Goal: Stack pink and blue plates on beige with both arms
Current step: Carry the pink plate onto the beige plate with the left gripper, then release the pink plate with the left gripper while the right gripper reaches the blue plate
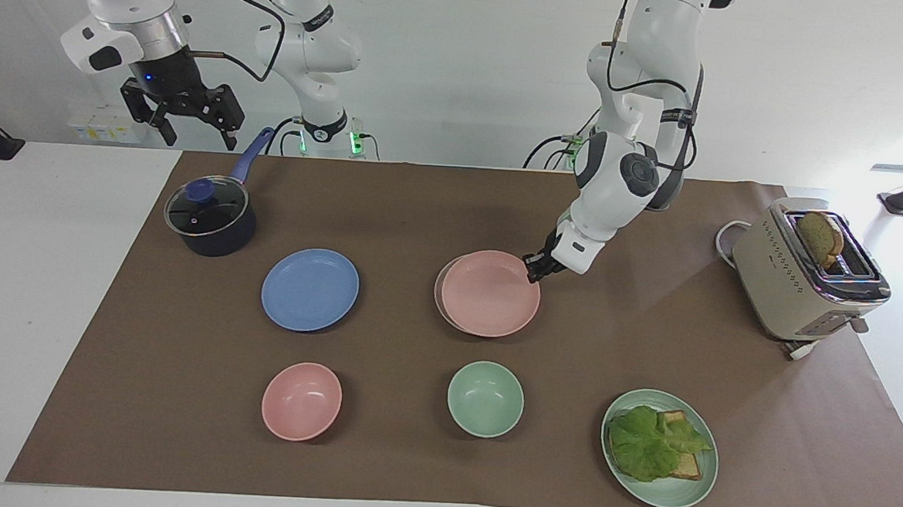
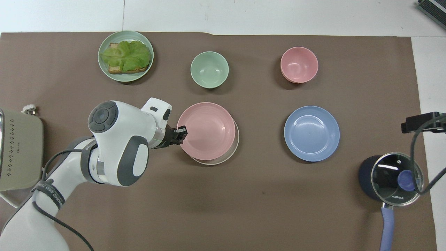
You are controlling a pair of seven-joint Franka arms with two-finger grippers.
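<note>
My left gripper (image 1: 532,267) is shut on the rim of the pink plate (image 1: 488,294), at the edge toward the left arm's end of the table. This plate covers nearly all of the beige plate (image 1: 439,290), of which only a thin crescent (image 2: 212,162) shows. I cannot tell whether the pink plate (image 2: 207,130) rests on it or hovers just above. The blue plate (image 1: 310,289) lies flat on the brown mat beside them, toward the right arm's end. My right gripper (image 1: 192,120) hangs open and empty, high by the table edge near the pot.
A dark pot with a glass lid (image 1: 210,216) stands near the right arm. Farther from the robots lie a pink bowl (image 1: 301,401), a green bowl (image 1: 485,399) and a green plate with toast and lettuce (image 1: 659,448). A toaster (image 1: 806,272) stands at the left arm's end.
</note>
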